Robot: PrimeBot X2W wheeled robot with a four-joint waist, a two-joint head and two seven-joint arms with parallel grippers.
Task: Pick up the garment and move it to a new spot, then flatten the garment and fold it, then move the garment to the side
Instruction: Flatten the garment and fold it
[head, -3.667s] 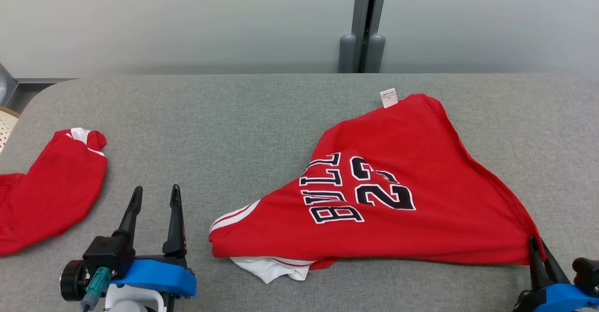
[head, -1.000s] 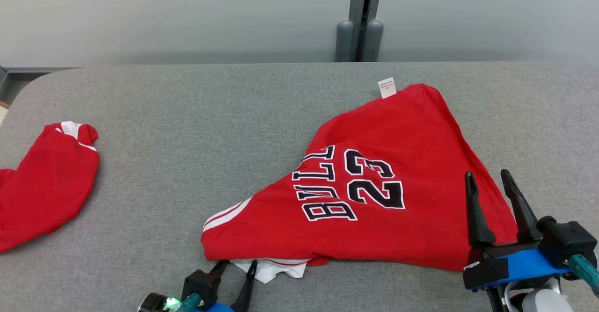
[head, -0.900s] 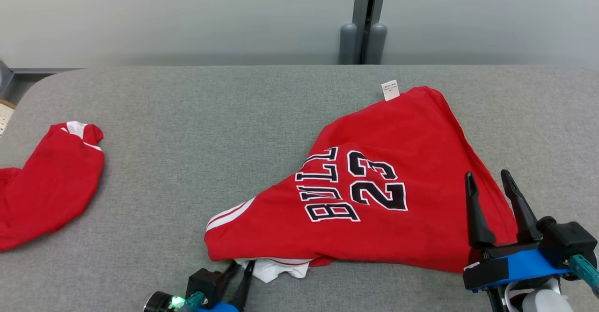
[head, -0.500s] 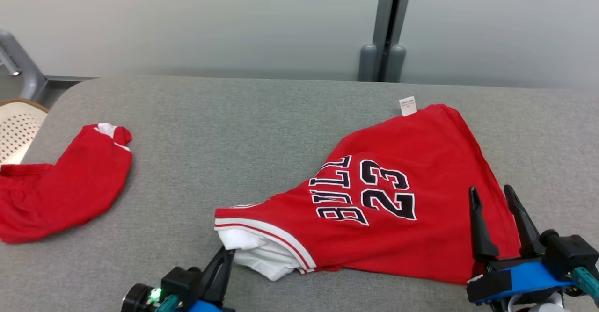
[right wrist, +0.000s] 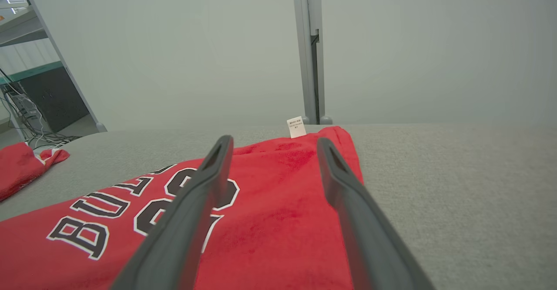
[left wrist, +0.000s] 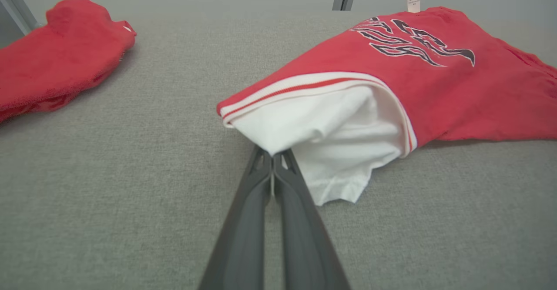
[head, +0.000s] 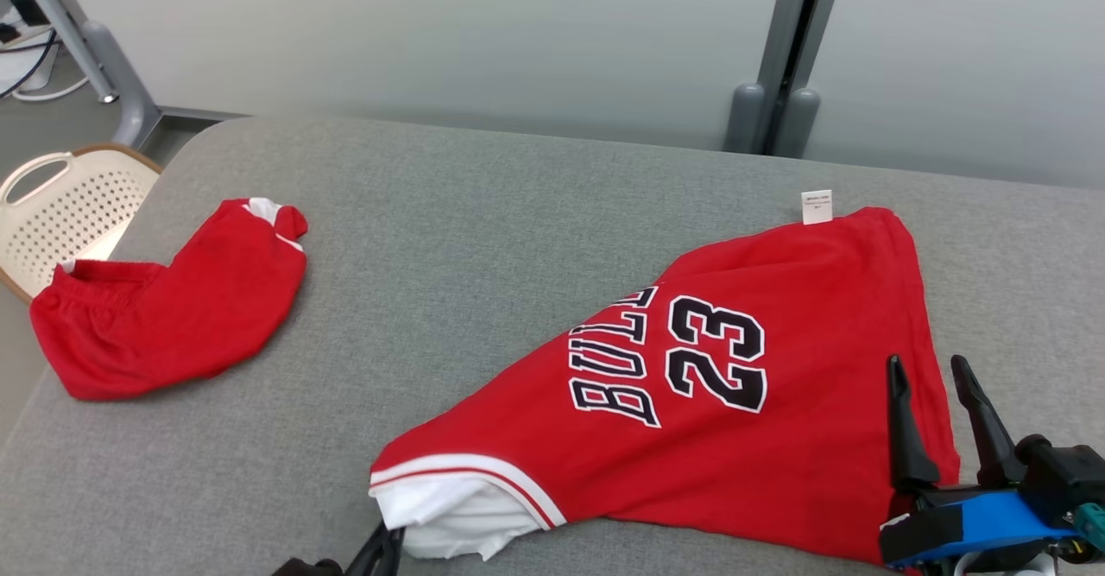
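Left gripper (left wrist: pixel 273 156) is closed tight, tips pinched on the white inner layer at the near-left corner of the jersey (head: pixel 716 438). It looks like a hold on that layer only; the red striped hem (left wrist: pixel 304 83) sits just above the tips, and I can't tell if it's caught too. Right gripper (head: pixel 925 363) is wide open and holds nothing, hovering above the jersey's near-right corner. My read: left has the corner so I can draw it out and spread the cloth, and right is parked open so it can drop and take the opposite corner for a two-point stretch. The jersey lies on the right half of the gray table (head: pixel 483 213), printed side up, bunched into a wedge. Its white tag (head: pixel 816 206) pokes out at the far edge, so flattening isn't done and folding hasn't begun. A second red garment (head: pixel 173 321) sits at the table's left end, well apart from the jersey, with a perforated basket (head: pixel 60 213) beyond that corner. Neither blocks a leftward pull yet. Main risk is the white layer sliding out on its own while the red shell stays put.
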